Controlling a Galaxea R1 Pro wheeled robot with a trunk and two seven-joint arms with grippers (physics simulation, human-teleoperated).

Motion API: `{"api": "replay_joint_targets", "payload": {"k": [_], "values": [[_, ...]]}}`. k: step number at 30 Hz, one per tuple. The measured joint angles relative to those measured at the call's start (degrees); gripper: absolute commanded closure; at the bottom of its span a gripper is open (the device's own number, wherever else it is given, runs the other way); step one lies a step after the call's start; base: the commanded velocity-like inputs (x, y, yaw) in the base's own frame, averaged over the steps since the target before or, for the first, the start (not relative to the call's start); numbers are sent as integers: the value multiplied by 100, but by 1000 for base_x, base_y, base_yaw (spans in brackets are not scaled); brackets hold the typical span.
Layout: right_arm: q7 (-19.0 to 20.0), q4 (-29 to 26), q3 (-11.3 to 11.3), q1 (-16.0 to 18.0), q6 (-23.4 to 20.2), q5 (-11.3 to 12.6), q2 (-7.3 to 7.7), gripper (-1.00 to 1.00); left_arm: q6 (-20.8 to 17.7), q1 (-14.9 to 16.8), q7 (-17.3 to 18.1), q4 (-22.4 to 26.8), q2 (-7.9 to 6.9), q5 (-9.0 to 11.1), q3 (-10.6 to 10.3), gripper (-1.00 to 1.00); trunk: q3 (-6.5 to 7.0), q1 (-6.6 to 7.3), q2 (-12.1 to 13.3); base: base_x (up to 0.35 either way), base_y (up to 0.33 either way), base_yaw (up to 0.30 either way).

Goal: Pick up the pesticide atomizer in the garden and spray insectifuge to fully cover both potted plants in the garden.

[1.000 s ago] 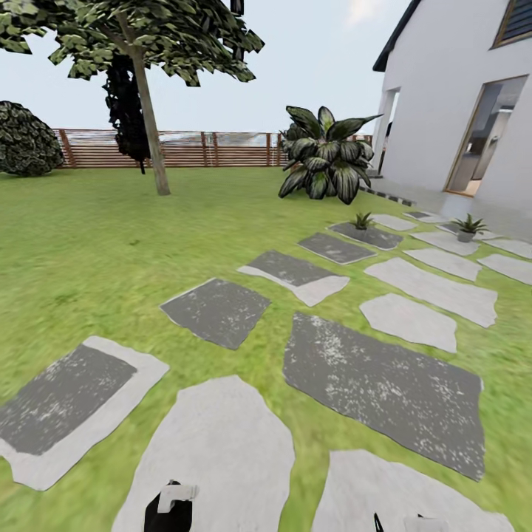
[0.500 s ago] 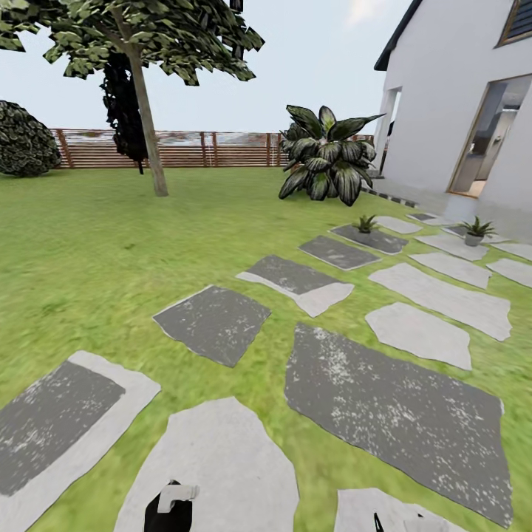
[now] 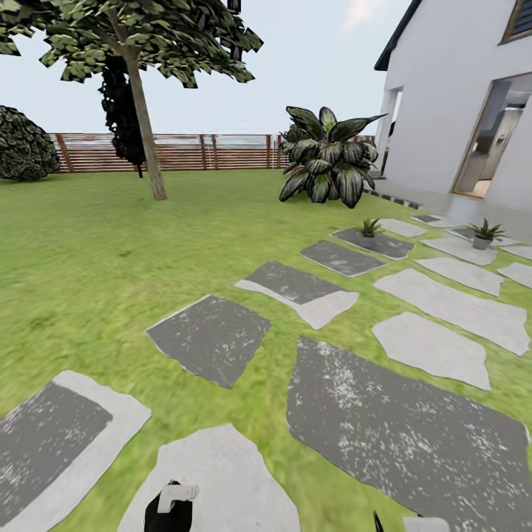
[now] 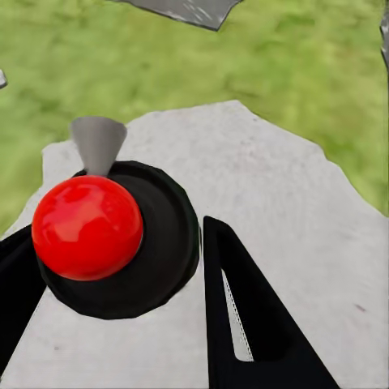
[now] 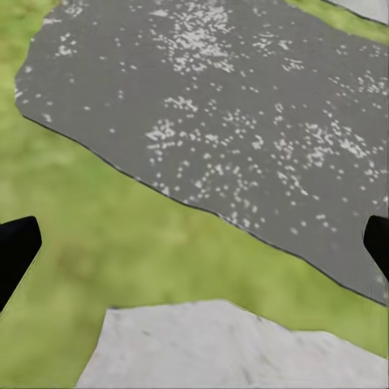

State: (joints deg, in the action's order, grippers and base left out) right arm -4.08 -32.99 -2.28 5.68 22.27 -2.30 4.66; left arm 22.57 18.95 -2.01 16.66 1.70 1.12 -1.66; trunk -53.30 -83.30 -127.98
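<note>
Two potted plants stand far ahead on the stepping stones in the head view: one [image 3: 368, 230] on a dark slab, the other [image 3: 484, 235] further right near the house. The pesticide atomizer [image 3: 176, 496] shows its dark body and pale top at the head view's bottom edge. In the left wrist view I look down on the atomizer [image 4: 121, 243], round and dark, with a red knob and a grey nozzle. My left gripper [image 4: 117, 235] is shut on it, a black finger on each side. My right gripper [image 5: 196, 243] is open, over grass and stone.
Grey and pale stepping stones [image 3: 403, 414] cross the lawn toward the white house [image 3: 458, 103] at right. A big striped-leaf plant [image 3: 326, 155] stands behind the pots, with a tree [image 3: 144, 111], a round bush [image 3: 26, 144] and the brown slatted fence [image 3: 199, 151] further back.
The whole head view has shifted: stones slide toward me and the pots drift right and lower, so the camera has moved forward. Both arms keep their place in the picture.
</note>
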Motion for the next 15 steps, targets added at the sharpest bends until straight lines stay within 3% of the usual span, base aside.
{"api": "replay_joint_targets", "payload": {"k": [15], "values": [[0, 0, 0, 0, 0, 0, 0, -100, 0, 0, 0, 0, -3, 0, 0, 100, 0, 0, 0, 336, 0, 0]]}}
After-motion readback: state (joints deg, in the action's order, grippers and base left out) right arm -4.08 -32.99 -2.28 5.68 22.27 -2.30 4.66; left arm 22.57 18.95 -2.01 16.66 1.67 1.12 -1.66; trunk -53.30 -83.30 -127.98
